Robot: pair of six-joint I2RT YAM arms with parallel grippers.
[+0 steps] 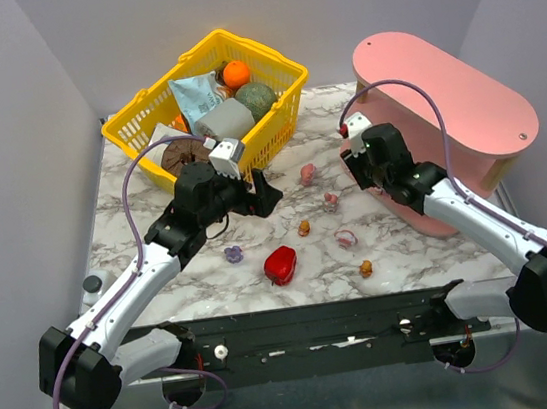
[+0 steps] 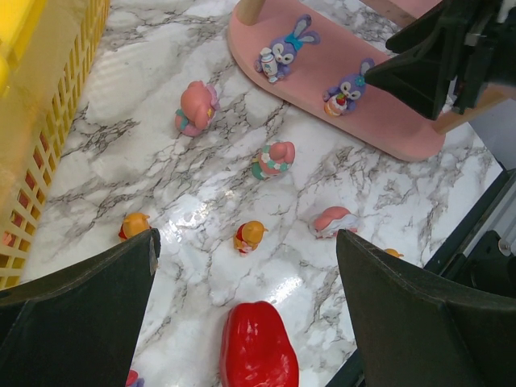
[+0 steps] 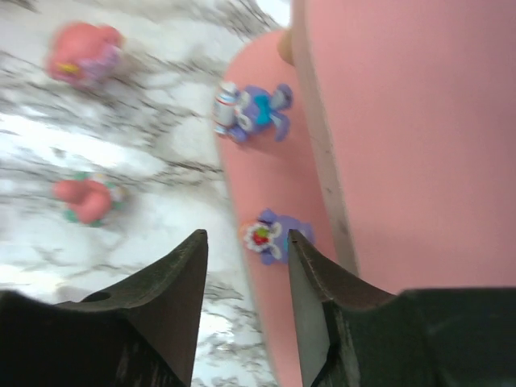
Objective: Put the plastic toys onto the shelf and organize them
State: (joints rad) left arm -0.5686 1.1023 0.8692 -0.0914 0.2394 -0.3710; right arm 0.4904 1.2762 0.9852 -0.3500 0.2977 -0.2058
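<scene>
The right gripper (image 3: 246, 234) holds its jaws released well above the purple plastic rabbit figurine (image 3: 270, 236) on the lowest board of the pink two-tier shelf (image 1: 447, 101), so it should rise straight without brushing it, while the left gripper (image 2: 247, 239) hangs wide apart, empty.

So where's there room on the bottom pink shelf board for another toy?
The bottom board is bare between the purple bunny holding something red and the wooden post. Marble between the yellow basket and the pink toy is free too. Mid-table is crowded.
</scene>
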